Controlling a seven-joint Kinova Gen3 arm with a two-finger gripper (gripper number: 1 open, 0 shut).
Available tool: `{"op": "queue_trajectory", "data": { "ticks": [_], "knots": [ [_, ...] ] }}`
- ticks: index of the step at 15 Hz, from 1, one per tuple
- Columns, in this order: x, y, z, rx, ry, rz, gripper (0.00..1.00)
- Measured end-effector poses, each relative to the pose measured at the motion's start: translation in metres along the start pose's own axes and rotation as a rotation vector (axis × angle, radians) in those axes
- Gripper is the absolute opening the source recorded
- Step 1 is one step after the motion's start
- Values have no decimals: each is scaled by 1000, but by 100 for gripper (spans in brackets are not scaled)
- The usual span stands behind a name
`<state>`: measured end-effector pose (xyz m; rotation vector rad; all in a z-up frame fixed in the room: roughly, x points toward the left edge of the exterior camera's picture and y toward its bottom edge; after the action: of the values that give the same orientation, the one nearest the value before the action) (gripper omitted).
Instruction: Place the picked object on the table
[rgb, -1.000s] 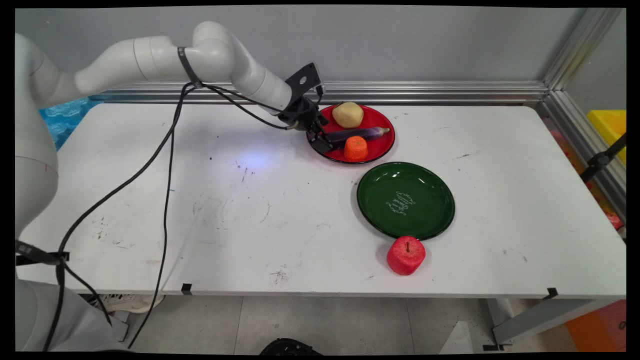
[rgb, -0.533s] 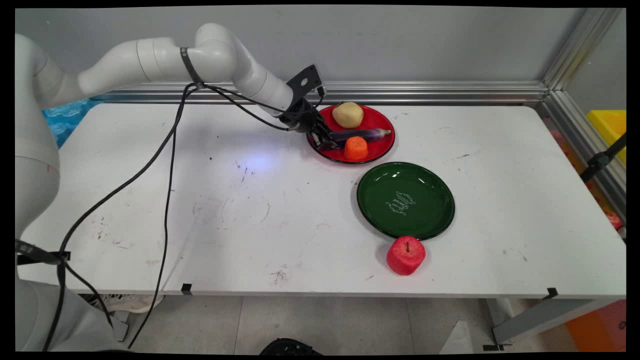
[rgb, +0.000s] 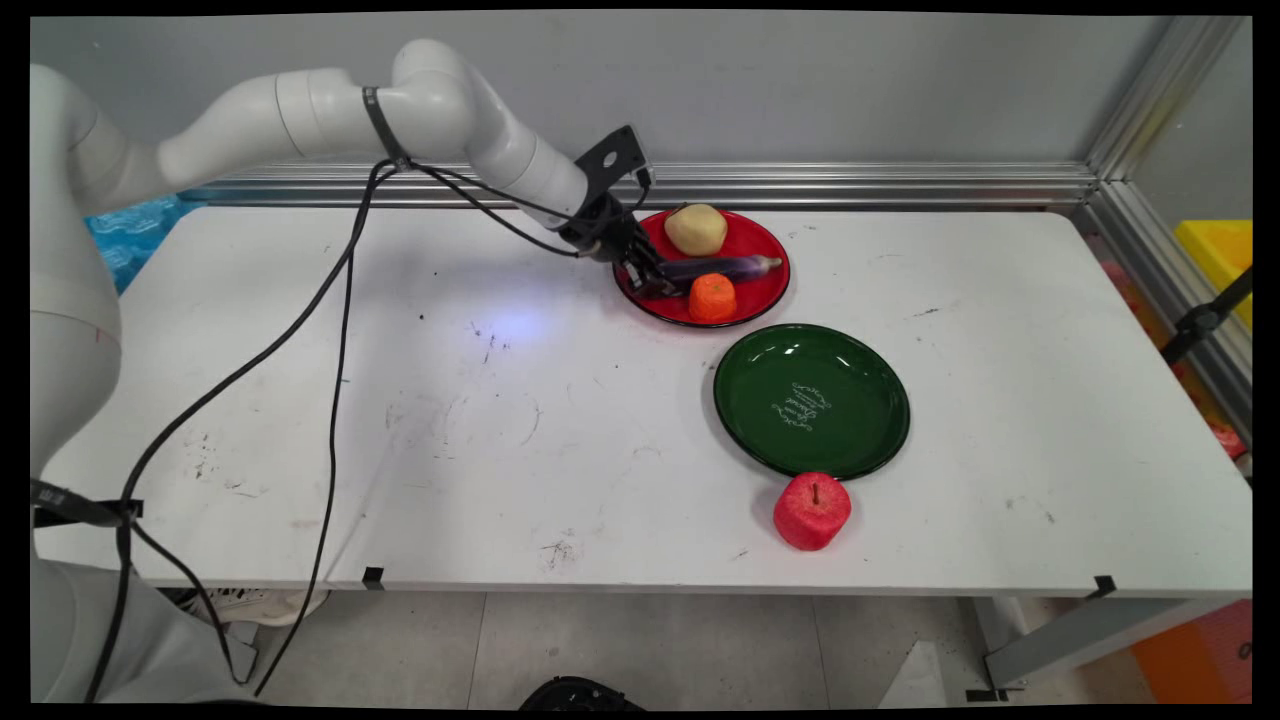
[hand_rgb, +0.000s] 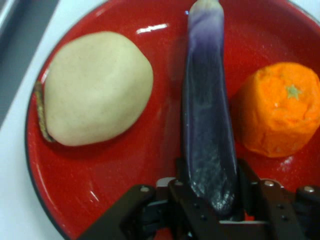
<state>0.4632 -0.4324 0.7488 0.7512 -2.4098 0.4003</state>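
White table (rgb: 300, 420) | black two-finger gripper (hand_rgb: 212, 192) clamped long purple eggplant's (hand_rgb: 206, 115) end on round red plate (hand_rgb: 100, 175) | end-grip might let it droop, slip.

2 plates: 1 red (rgb: 765, 238), 1 green (rgb: 811, 400). 1 eggplant (rgb: 722, 268), 1 potato (rgb: 696, 229), 1 orange (rgb: 712, 297), 1 apple (rgb: 811, 511).

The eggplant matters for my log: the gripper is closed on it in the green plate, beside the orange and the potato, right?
Not the green plate. The hand view shows the gripper closed on the eggplant in the red plate, beside the orange and potato.
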Motion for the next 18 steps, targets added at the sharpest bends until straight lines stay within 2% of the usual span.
{"op": "queue_trajectory", "data": {
  "ticks": [5, 10, 15, 18],
  "knots": [
    [22, -2, -16, 18, 3, -5, 0],
    [48, 15, -43, 2, -9, -31, 0],
    [53, 38, -74, -21, -34, -47, 0],
    [47, 55, -99, -30, -58, -52, 0]
  ]
}}
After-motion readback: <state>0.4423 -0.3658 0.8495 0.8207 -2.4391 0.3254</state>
